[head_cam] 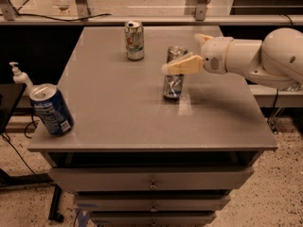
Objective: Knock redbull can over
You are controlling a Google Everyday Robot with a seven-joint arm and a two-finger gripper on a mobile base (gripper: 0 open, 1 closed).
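The redbull can (173,79), slim and silver-blue, stands near the middle right of the grey table (118,112). Its top looks smeared and leans slightly away from me. My gripper (182,53) reaches in from the right, open. Its near finger (182,65) lies across the upper part of the can and touches it. The far finger (200,38) is behind and to the right of the can. The can's upper front is partly hidden by the near finger.
A white-and-green can (134,40) stands at the back centre. A wider dark-blue can (51,109) stands tilted at the front left corner. A pump bottle (19,77) is off the table's left side. Drawers (151,179) are below the tabletop.
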